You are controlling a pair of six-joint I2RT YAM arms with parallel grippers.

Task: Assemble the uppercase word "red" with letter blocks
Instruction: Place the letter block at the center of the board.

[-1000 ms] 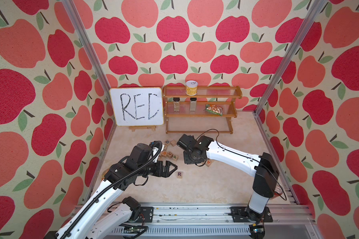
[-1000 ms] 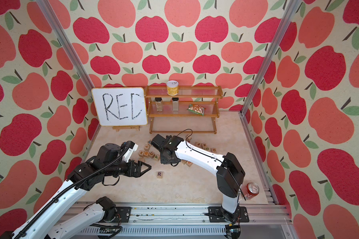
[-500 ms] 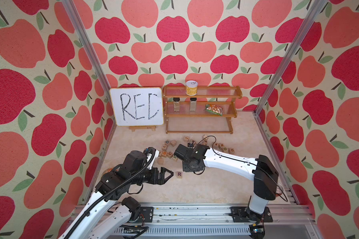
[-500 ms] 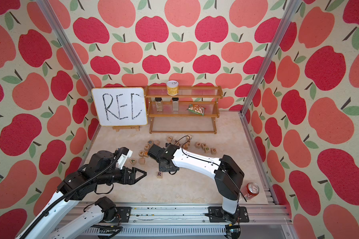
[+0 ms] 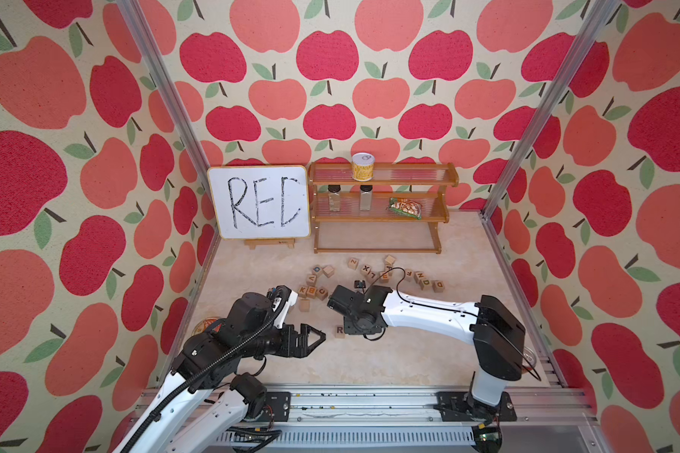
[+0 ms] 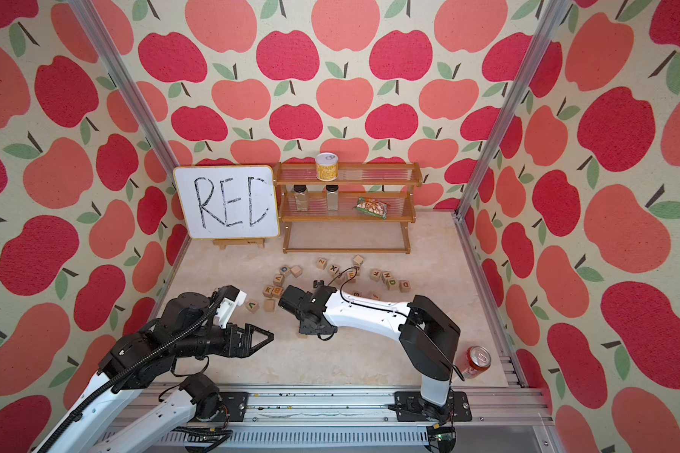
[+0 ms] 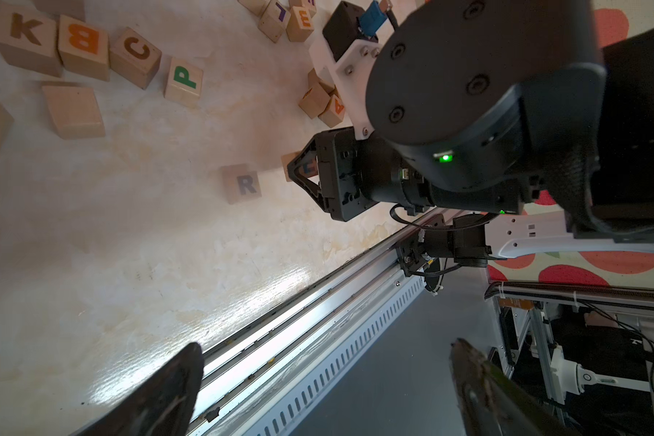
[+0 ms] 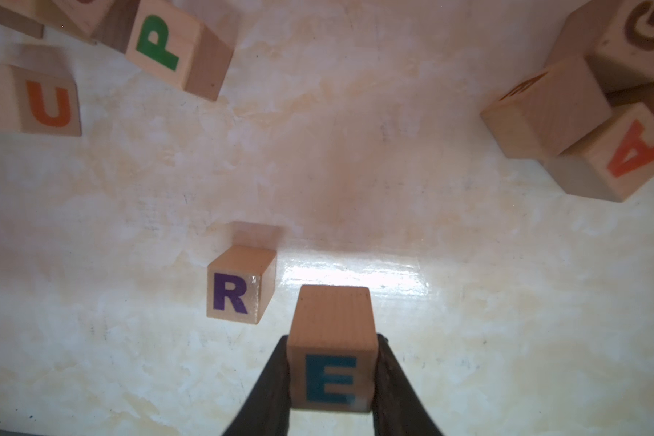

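Observation:
The R block (image 8: 238,287) rests on the table (image 8: 469,302), its purple letter facing up; it also shows in a top view (image 5: 339,330). My right gripper (image 8: 332,377) is shut on the E block (image 8: 332,362), one finger on each side face, teal letter toward the camera. The E block hangs just right of the R block with a small gap between them. In both top views the right gripper (image 5: 350,332) points down beside the R block. A D block (image 5: 426,282) lies in the scatter at the back right. My left gripper (image 5: 318,337) hovers open and empty at the front left.
Other letter blocks lie scattered behind: K, B, C (image 5: 311,291), P (image 8: 159,41), U (image 8: 48,102) and A (image 8: 635,154). A whiteboard (image 5: 260,206) and a wooden shelf (image 5: 381,208) stand at the back. A soda can (image 6: 476,361) stands at the front right.
My right arm has come forward from the block scatter and lowered the E block beside the R block. My left arm has drawn back toward the front left, still open.

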